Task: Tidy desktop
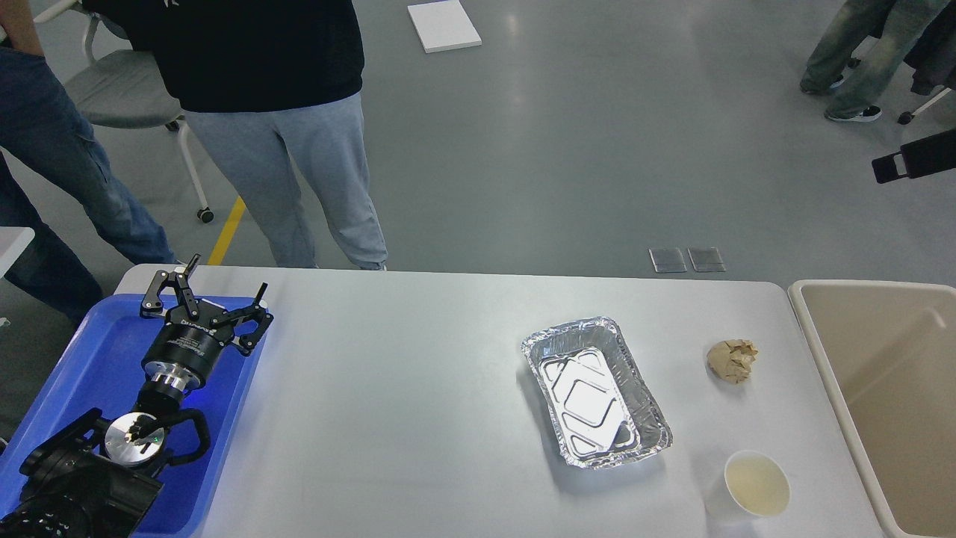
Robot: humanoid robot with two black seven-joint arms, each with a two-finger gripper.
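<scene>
The left tool [211, 292], a black two-fingered claw at the end of the black arm, hangs over the far end of the flat blue plastic tray [97, 359] with its fingers spread wide and nothing between them. One finger reaches toward the tray's far left corner, the other toward its right rim. The right tool just shows at the right edge of the view.

The tray lies on the left end of the bench [403, 388], the wide, matte, pale grey-white tabletop with rounded corners, which stretches rightward from the tool across most of the view. The stretch of bench just right of the tray is bare.

Well to the right of the tool, a crinkled rectangular aluminium foil pan [595, 390] sits tilted on the surface. Beyond it, near the bench's right edge, lies a crumpled ball of brown paper [732, 360], and nearer the front a small white paper cup [756, 483] stands upright. A beige rectangular plastic bin [881, 403] stands just beside the bench's right end.
</scene>
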